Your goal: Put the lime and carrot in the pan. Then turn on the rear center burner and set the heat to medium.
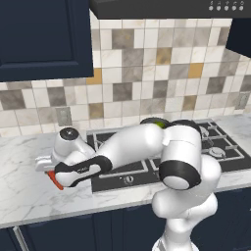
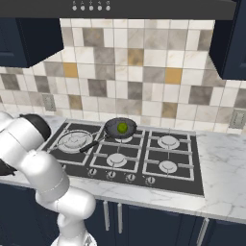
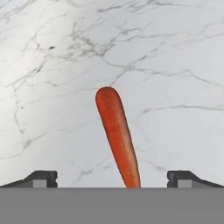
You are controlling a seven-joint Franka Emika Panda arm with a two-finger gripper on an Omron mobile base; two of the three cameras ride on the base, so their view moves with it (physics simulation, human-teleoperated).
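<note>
A: Yellow-green round lime [image 2: 122, 128] is already sitting in the small black frying pan [image 2: 113, 126] on the black cooktop [image 2: 182, 180], rear centre.

B: Orange-red tapered carrot [image 3: 117, 134] is lying on the white marble counter [image 3: 52, 65], left of the cooktop. Two-finger gripper [image 3: 112, 178] is hovering above it, jaws spread wide, grasping nothing.

A: Carrot and burner steps are remaining. Anything blocking?

B: Nothing beside the carrot; the pan's long handle [image 2: 91, 143] is pointing toward the arm's side.
</note>
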